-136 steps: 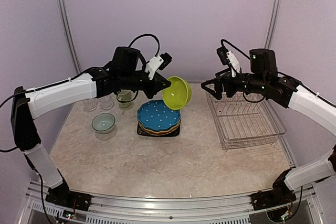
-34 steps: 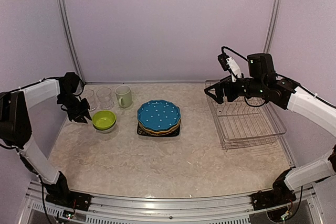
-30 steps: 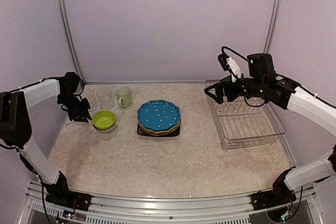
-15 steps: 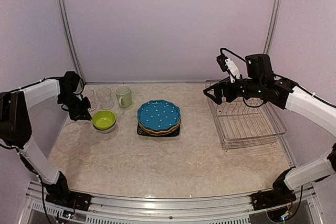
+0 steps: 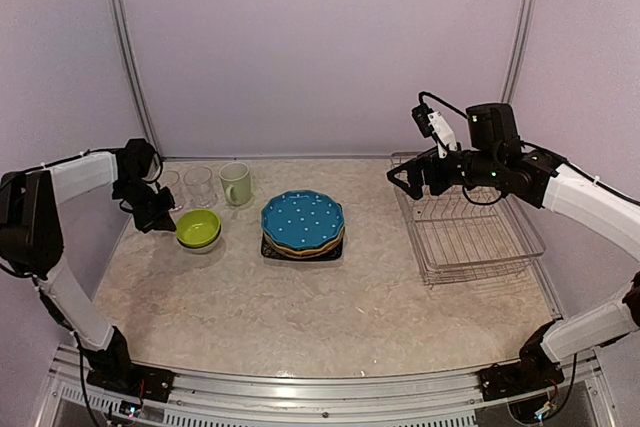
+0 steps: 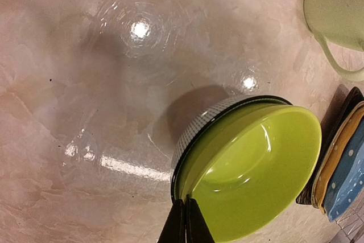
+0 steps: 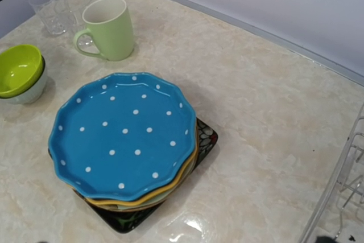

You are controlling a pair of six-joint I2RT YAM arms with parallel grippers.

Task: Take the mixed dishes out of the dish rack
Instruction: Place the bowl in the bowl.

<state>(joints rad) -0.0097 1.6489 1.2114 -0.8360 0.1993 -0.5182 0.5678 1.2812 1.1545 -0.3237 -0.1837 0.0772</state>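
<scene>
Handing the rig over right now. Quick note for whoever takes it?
Left gripper: shut, empty, beside the lime bowl.
Right gripper: open, empty, at the dish rack's left edge.
Dishes: blue dotted plate tops the plate stack mid-table. The lime bowl sits in the white bowl, with the mug and two glasses behind.
Done: no dishes show in the rack.
Left: probably just parking the arms.

Orange plate (image 7: 149,196) and black square plate (image 7: 206,139) show only edges beneath the blue dotted plate (image 7: 122,135); left of it, white bowl (image 7: 31,92) mostly covered.
</scene>
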